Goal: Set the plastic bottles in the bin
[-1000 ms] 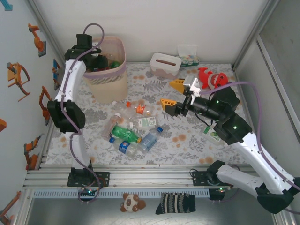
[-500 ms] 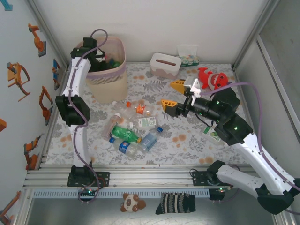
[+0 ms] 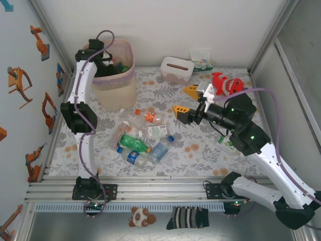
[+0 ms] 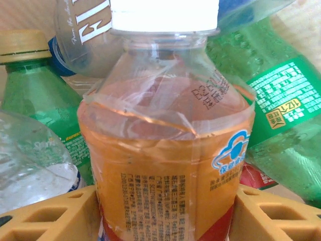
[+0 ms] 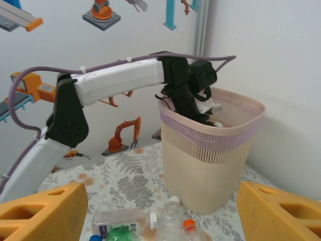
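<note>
Bottles, from above: where do we have them?
— A loose heap (image 3: 134,142) lies on the table (image 3: 198,150) just in front of the bin (image 3: 120,93), and more sit inside it. Our left arm (image 3: 80,90) reaches over the rim. The right gripper (image 3: 184,101) hovers to the heap's right, jaws wide and empty, but the left is the nearer one to the heap. The tissue box (image 3: 176,69) and red plush (image 3: 224,84) stand well behind, out of the way.
— And on the left wrist?
— An orange-labelled bottle (image 4: 165,165) sits between the fingers of the left gripper (image 4: 165,216). Its long axis runs straight out from the wrist, white cap away from us, with green bottles (image 4: 281,115) just beyond. Whether the fingers clamp it or merely flank it, we cannot tell.
— Right wrist?
— The bin stands ahead with our left arm in its mouth, and the heap lies below between our spread fingers (image 5: 45,216). We judge the release comes first, then a straight lift clear of the rim.
</note>
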